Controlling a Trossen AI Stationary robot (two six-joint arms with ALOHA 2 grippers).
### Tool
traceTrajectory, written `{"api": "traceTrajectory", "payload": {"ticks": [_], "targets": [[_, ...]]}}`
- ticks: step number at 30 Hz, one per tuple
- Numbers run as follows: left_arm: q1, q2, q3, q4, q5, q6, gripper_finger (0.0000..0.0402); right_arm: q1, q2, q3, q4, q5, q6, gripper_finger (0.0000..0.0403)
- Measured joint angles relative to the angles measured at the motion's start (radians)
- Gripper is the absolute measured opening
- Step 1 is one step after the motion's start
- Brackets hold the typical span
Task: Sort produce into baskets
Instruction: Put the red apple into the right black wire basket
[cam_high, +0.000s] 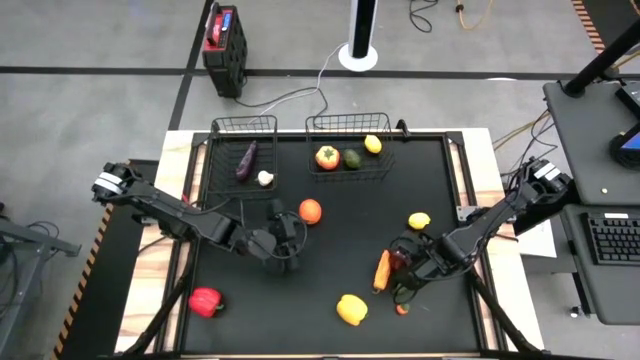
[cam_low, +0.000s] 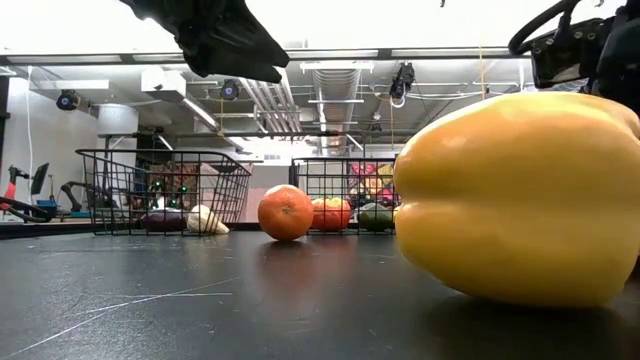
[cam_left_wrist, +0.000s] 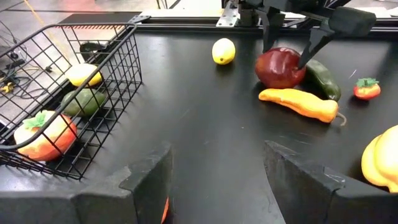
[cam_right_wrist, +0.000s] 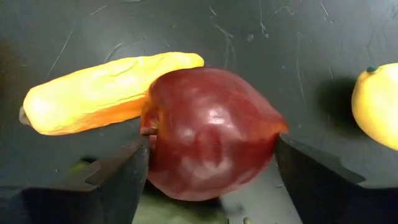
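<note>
The table (cam_high: 330, 300) holds two baskets along its far edge. The wider basket (cam_high: 350, 150), far centre, already has a tomato (cam_high: 327, 157), an avocado (cam_high: 352, 159) and a lemon (cam_high: 373, 144). The narrower basket (cam_high: 243, 150), to its left, has an eggplant (cam_high: 246, 160) and a garlic (cam_high: 265, 178). So five pieces look sorted.

Still loose on the table: a yellow pepper (cam_high: 351, 309) near centre, a red pepper (cam_high: 205, 301) near left, an orange (cam_high: 310, 211) mid-table, a carrot (cam_high: 382, 270) and a cucumber (cam_left_wrist: 323, 78) on the right, a second lemon (cam_high: 419, 220), and a tiny tomato (cam_left_wrist: 367, 89).

The right gripper (cam_right_wrist: 211, 171) brackets a red apple (cam_right_wrist: 211, 134) beside the carrot; both fingers touch it, gripping it between them. The left gripper (cam_high: 283, 240) hovers released near the orange, holding nothing. Roughly half remains, I judge.
</note>
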Motion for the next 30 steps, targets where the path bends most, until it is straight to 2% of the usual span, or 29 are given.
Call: {"api": "traceTrajectory", "payload": {"ticks": [6, 15, 24, 30], "targets": [[0.0, 0.0, 0.0, 0.0, 0.0, 0.0, 0.023, 0.0, 0.0, -0.001, 0.001, 0.013, 0.0, 0.0287], [0.0, 0.0, -0.001, -0.001, 0.0, 0.006, 0.023, 0.001, -0.033, -0.006, 0.002, 0.026, 0.0, 0.0282], [0.0, 0.0, -0.001, -0.001, 0.0, 0.007, 0.023, 0.001, -0.14, -0.006, 0.017, 0.118, -0.001, 0.0279], [0.0, 0.0, -0.001, 0.001, 0.0, 0.007, 0.023, -0.031, -0.203, -0.003, 0.146, 0.188, -0.066, 0.0278]]}}
